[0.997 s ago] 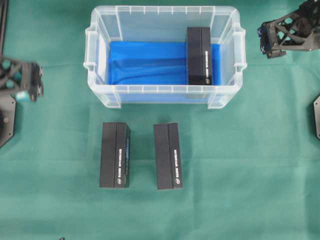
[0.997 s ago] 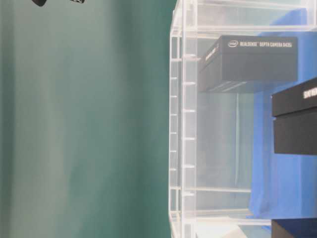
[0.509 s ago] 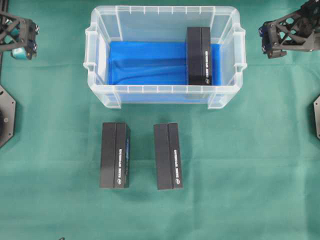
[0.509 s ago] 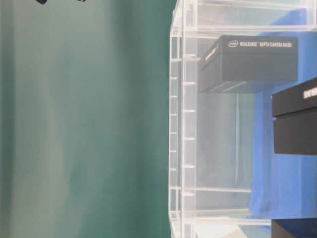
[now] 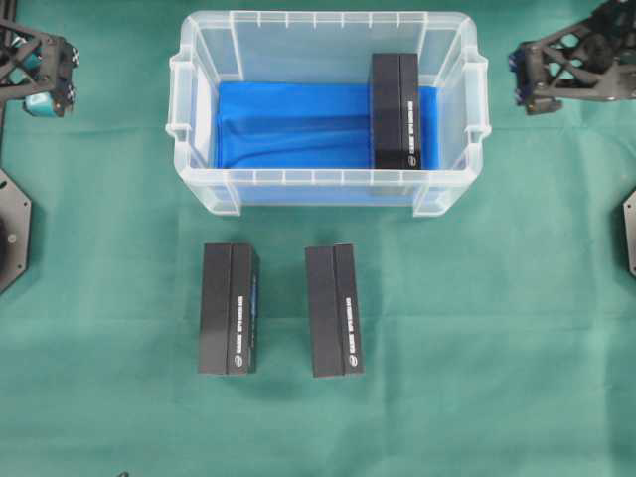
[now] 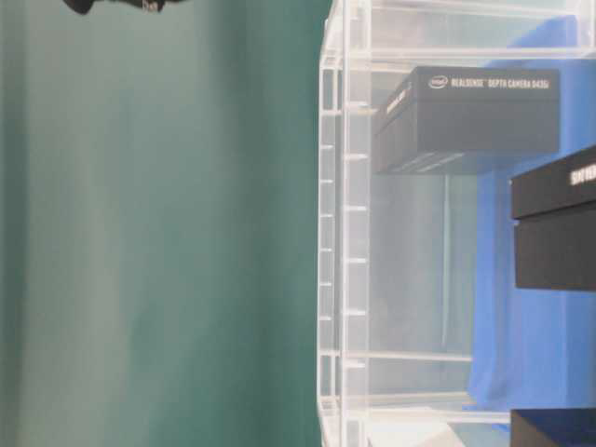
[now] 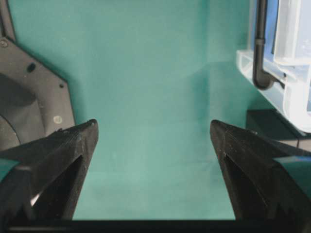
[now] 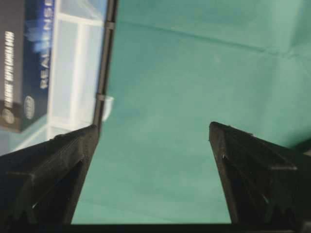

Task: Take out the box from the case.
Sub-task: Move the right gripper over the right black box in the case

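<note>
Inside case (image 5: 199,189), right end: box (image 5: 396,111); right claw (image 5: 525,84) nearby outside, both claws apart.

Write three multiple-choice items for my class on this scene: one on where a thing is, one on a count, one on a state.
1. Where in the case does the box lie?
A. at its left end
B. at its right end
C. in the middle

2. How many boxes lie on the green cloth outside the case?
A. one
B. two
C. three

3. How does the left gripper stand?
A. open and empty
B. shut on a box
C. shut on the case rim

Answers:
1. B: the overhead view shows the box against the right wall, on the blue lining.
2. B: the left box and the middle box lie side by side in front of the case.
3. A: the left wrist view shows the jaws wide apart with only cloth between them.
</note>
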